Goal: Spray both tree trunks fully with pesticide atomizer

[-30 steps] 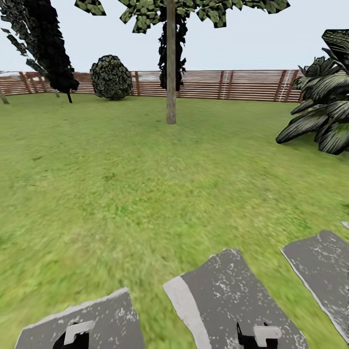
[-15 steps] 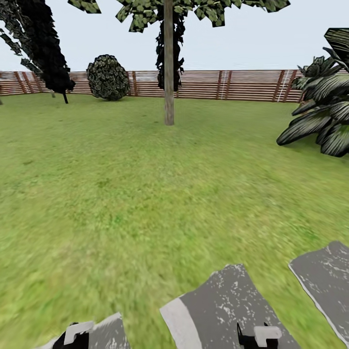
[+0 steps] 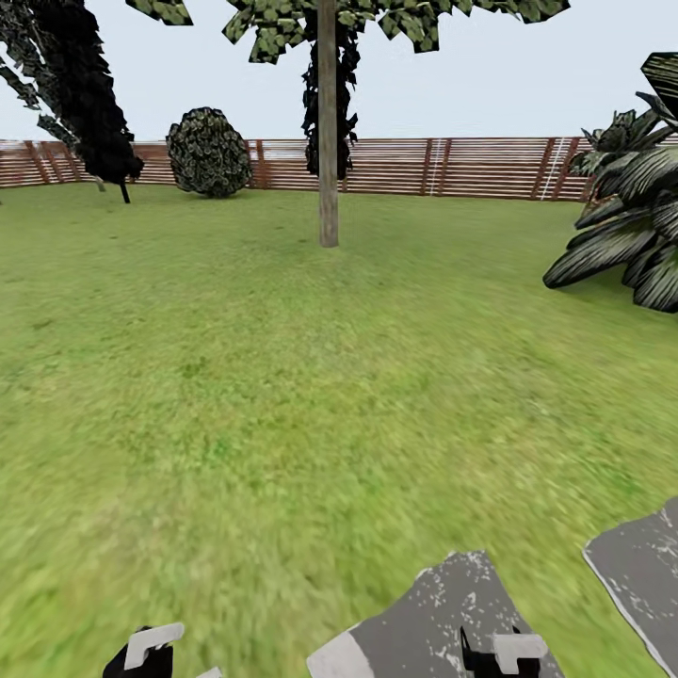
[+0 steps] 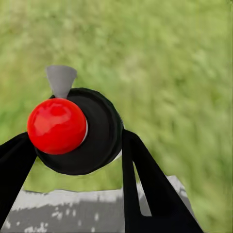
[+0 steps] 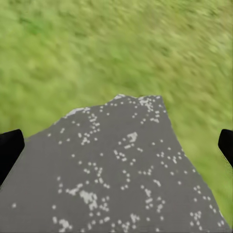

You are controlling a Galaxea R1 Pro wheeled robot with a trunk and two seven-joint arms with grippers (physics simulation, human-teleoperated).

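Observation:
Between the black fingers of my left gripper (image 4: 73, 145) sits the pesticide atomizer (image 4: 94, 133), a round black body with a red ball (image 4: 57, 125) and a grey nozzle (image 4: 61, 80); the gripper is shut on it above the grass. My right gripper (image 5: 117, 145) is open, its fingers wide apart over a grey slab. In the head view the left gripper (image 3: 141, 653) and right gripper (image 3: 499, 654) peek in at the bottom edge. One tree stands far ahead across the lawn, its pale straight tree trunk (image 3: 328, 141) rising to jagged green foliage.
Grey speckled stone slabs (image 3: 443, 612) (image 3: 640, 565) lie in the grass just in front of me. A brown slat fence (image 3: 490, 167) closes the lawn at the back. A round bush (image 3: 209, 151) and a black-foliaged tree (image 3: 85, 85) stand back left; a big-leafed plant (image 3: 631, 235) stands right.
The whole head view has advanced: the stone slabs slid down toward the bottom edge and the left one has nearly left the picture. Both grippers keep their places.

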